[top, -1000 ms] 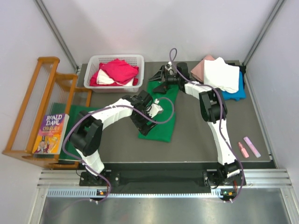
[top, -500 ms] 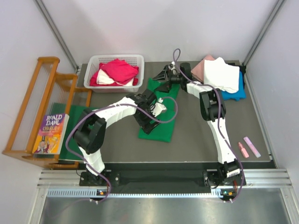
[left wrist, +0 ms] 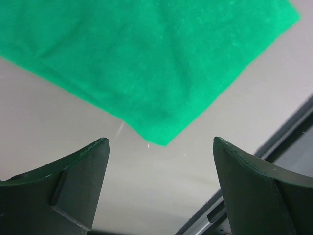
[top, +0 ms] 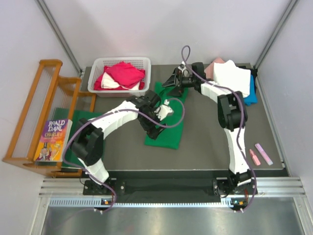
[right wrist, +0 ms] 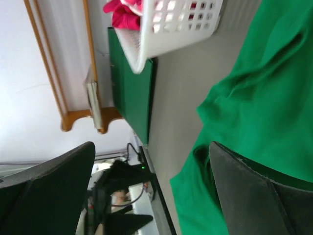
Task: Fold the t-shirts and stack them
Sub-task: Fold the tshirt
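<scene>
Green t-shirt (top: 172, 131) lies as a narrow strip mid-counter (top: 210, 142). Within the last second the right gripper (right wrist: 151, 145) has drawn back to the right, released. The left gripper (left wrist: 160, 140) hovers spread and empty over the near corner. The next fold appears pending.

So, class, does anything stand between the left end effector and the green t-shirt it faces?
Nothing visible does. In the left wrist view the left end effector is open, and a corner of the green t-shirt lies straight ahead of it on the table, with no object between them.
</scene>
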`<state>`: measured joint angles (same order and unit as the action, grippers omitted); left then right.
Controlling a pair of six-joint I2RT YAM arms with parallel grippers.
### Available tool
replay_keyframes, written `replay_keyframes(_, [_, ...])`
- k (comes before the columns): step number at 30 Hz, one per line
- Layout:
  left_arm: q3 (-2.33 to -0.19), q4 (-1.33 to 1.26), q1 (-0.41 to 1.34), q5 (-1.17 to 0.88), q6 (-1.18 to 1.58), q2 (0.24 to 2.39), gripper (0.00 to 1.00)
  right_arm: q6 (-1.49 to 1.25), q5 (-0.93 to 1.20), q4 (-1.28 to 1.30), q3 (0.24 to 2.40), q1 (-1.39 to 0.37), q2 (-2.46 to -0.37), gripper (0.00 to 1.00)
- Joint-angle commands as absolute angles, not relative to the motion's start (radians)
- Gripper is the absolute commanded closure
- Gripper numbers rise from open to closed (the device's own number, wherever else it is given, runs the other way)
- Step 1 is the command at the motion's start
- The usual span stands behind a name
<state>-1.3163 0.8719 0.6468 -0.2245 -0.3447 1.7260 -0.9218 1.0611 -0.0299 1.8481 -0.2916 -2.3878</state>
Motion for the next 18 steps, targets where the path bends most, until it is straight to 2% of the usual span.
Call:
replay_keyframes(1, [-1.304,0.885,0.575,-0.336,-0.351,1.585,0.08,-0.581,0.890,0.205,1.715,-0.291,-2.067,0.00])
replay_keyframes(4, [-1.298,0.873,0.481,-0.402,-0.339,1.551,0.07,-0.493,0.711,0.343,1.608,-0.308,-1.906,0.00])
replay_keyframes(7, [-1.302,0.902,0.439,-0.488,-0.336,1.565,0.07,-0.555,0.651,0.250,1.361,-0.339,-1.715,0.00])
replay_keyframes(11, [-1.272,0.931,0.437,-0.544,-0.339,1.588,0.07,-0.548,0.488,0.314,1.126,-0.432,-1.528,0.00])
replay_keyframes(12, [-1.267,0.933,0.437,-0.566,-0.339,1.588,0.07,-0.551,0.413,0.330,1.056,-0.455,-1.510,0.00])
replay_keyframes(18, [-1.247,0.953,0.439,-0.574,-0.339,1.611,0.07,-0.672,0.336,0.226,0.801,-0.601,-1.451,0.00])
